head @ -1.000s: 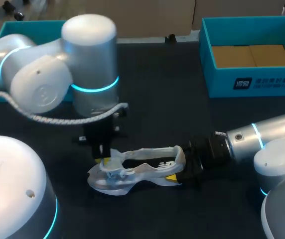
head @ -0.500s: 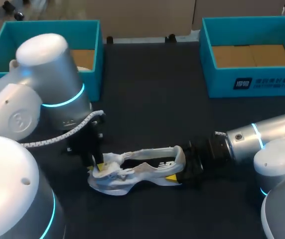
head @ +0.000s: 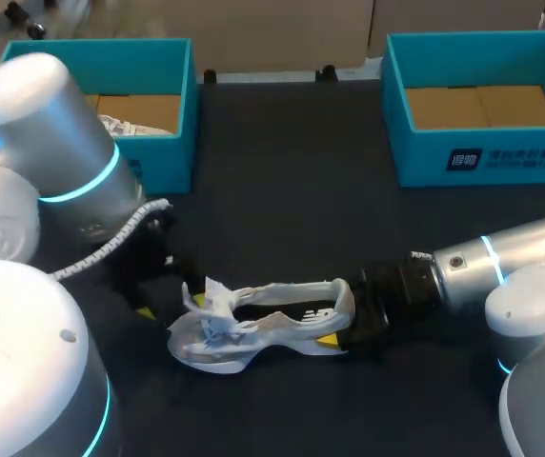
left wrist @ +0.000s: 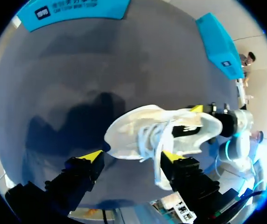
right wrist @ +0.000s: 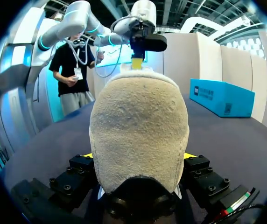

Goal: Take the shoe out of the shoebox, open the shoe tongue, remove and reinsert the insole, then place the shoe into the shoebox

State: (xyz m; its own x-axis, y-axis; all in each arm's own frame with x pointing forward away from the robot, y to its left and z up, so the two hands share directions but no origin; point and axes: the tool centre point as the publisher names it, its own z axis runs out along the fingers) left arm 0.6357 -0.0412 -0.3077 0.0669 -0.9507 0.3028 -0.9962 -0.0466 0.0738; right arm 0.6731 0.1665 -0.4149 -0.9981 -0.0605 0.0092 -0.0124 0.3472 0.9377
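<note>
1. Nearest me, the white shoe (head: 263, 319) lies on the dark surface (head: 292, 209), out of either box, toe toward 9 o'clock and heel toward 3 o'clock.
2. The right claw (head: 344, 328) comes in from 3 o'clock and pinches the heel from both sides. The right wrist view shows this best: the pale fabric heel fills the space between the two fingers, with only slivers of yellow tip showing beside it.
3. The left claw (left wrist: 131, 156) is spread wide. Its own view shows the toe just ahead of the two yellow tips and a loose white flap hanging by one finger. The head view shows the tips of these fingers apart, one at 9 o'clock of the shoe and one by the flap.
4. A broad stretch of dark surface lies beyond the shoe toward 12 o'clock.
5. Farthest, by the far edge, stand two teal boxes: the left shoebox (head: 158, 157) at 10 o'clock and the right shoebox (head: 501, 157) at 2 o'clock, with a strip of surface between them. Only the head view looks inside them, showing brown floors and a white thing (head: 125, 126) in the left one.
</note>
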